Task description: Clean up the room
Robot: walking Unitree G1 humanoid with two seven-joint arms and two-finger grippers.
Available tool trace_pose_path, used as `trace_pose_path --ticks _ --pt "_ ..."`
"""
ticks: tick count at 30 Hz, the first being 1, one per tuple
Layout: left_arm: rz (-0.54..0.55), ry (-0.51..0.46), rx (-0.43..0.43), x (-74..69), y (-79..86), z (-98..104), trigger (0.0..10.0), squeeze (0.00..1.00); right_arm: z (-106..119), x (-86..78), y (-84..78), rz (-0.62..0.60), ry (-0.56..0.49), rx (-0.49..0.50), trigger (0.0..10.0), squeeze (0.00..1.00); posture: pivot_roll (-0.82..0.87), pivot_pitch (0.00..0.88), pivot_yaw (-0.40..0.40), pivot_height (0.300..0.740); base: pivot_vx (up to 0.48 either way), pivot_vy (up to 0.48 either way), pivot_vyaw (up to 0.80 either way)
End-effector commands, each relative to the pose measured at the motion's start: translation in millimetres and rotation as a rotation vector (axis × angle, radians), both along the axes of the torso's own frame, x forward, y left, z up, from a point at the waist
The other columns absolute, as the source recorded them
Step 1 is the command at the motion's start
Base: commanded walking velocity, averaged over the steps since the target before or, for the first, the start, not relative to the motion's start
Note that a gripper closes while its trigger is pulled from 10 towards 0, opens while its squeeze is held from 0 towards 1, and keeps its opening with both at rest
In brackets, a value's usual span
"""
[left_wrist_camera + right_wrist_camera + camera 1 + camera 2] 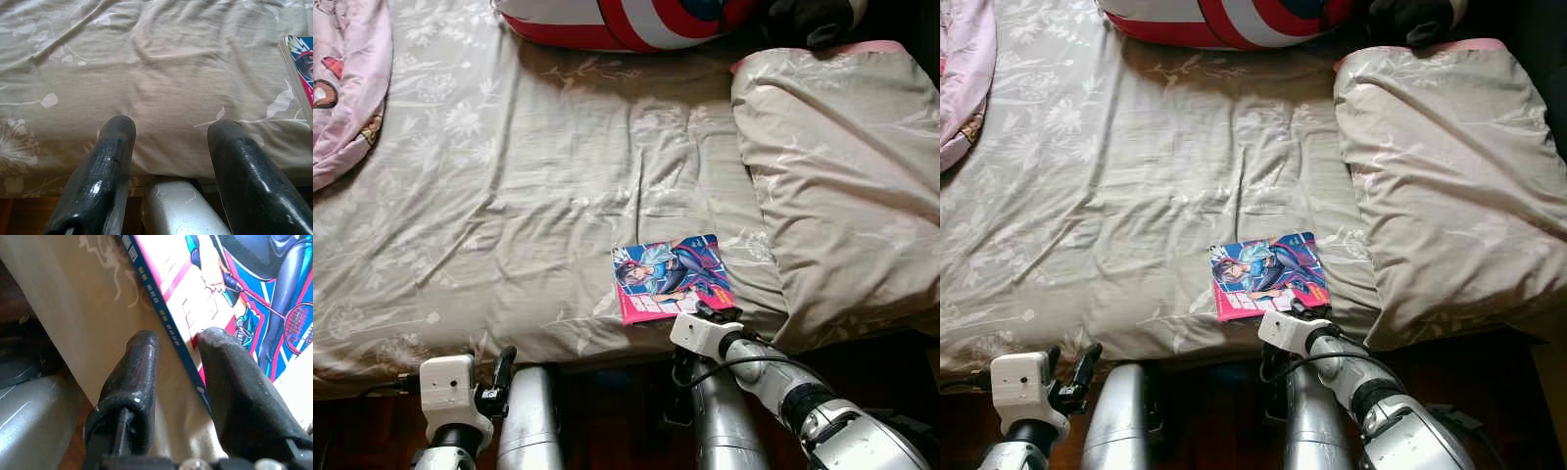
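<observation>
A thin comic book (672, 277) lies flat near the front edge of the bed (509, 196), its glossy cover showing a drawn figure in blue, pink and red, with a pink strip along its near edge and a dark blue spine. It sits slightly turned on the beige sheet with its pale flower print, just beside the near corner of a large pillow (842, 186) in the same fabric. The right gripper (176, 345) is at the book's near edge with its jaws parted a little: one black finger (234, 382) rests on the cover by the spine, the other (132, 382) sits on the sheet just beside the spine, so the book's edge lies between them but is not clamped. The left gripper (171, 132) hovers at the bed's front edge well apart from the book, its two fingers spread wide and holding nothing. At the far side of the bed lie a red, white and blue round cushion (626, 20) and, at the left corner, a pink patterned blanket (342, 78).
</observation>
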State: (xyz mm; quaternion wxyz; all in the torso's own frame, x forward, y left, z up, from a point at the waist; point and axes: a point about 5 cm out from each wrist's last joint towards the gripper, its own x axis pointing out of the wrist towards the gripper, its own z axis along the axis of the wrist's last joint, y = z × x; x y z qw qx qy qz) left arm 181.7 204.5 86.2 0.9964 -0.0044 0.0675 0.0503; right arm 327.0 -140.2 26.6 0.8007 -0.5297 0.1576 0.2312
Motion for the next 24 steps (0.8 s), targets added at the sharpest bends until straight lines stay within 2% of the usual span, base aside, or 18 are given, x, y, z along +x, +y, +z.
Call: trace_pose_path --ticks 1,4,16,18,19,20,21,22,23,24 --pt "0.008 0.036 -0.004 -7.4 -0.6 -6 10.0 0.00 -7 -6.4 0.1 -0.013 0.026 0.044 10.0 0.00 0.20 0.474 -0.079 0.629 0.000 0.000 0.00" --pt "0.009 0.034 -0.004 -7.1 -0.6 -6 10.0 0.00 0 -2.1 5.2 0.008 -0.023 0.072 10.0 0.00 0.20 0.474 -0.079 0.629 0.000 0.000 0.00" --pt "0.006 0.032 -0.010 -3.4 -2.1 -7 10.0 0.00 4 -1.2 11.6 0.033 -0.056 0.115 10.0 0.00 0.20 0.453 -0.080 0.629 0.000 0.000 0.00" --pt "0.005 0.016 -0.013 3.3 -3.1 -8 10.0 0.00 15 4.6 9.9 -0.058 -0.098 0.311 10.0 0.00 0.20 0.416 -0.084 0.629 0.000 0.000 0.00" --pt "0.004 0.013 -0.013 5.2 -3.5 -8 10.0 0.00 18 6.8 7.7 -0.100 -0.110 0.372 10.0 0.00 0.20 0.411 -0.085 0.629 0.000 0.000 0.00" --pt "0.002 0.008 -0.014 8.6 -4.1 -8 10.0 0.00 23 10.1 1.9 -0.191 -0.125 0.493 10.0 0.00 0.19 0.393 -0.084 0.629 0.000 0.000 0.00" --pt "0.002 0.008 -0.014 8.6 -4.1 -8 10.0 0.00 23 10.1 1.9 -0.191 -0.125 0.493 10.0 0.00 0.19 0.393 -0.084 0.629 0.000 0.000 0.00" --pt "0.002 0.003 -0.016 11.9 -4.4 -9 10.0 0.00 26 11.6 -1.6 -0.242 -0.133 0.582 10.0 0.00 0.19 0.373 -0.084 0.629 0.000 0.000 0.00" --pt "-0.001 -0.010 -0.017 20.1 -4.9 -10 10.0 0.00 30 12.0 -8.7 -0.320 -0.146 0.748 10.0 0.00 0.18 0.349 -0.084 0.629 0.000 0.000 0.00" --pt "-0.002 -0.013 -0.016 23.8 -5.0 -11 10.0 0.00 31 11.8 -9.9 -0.333 -0.146 0.784 10.0 0.00 0.18 0.343 -0.084 0.629 0.000 0.000 0.00"
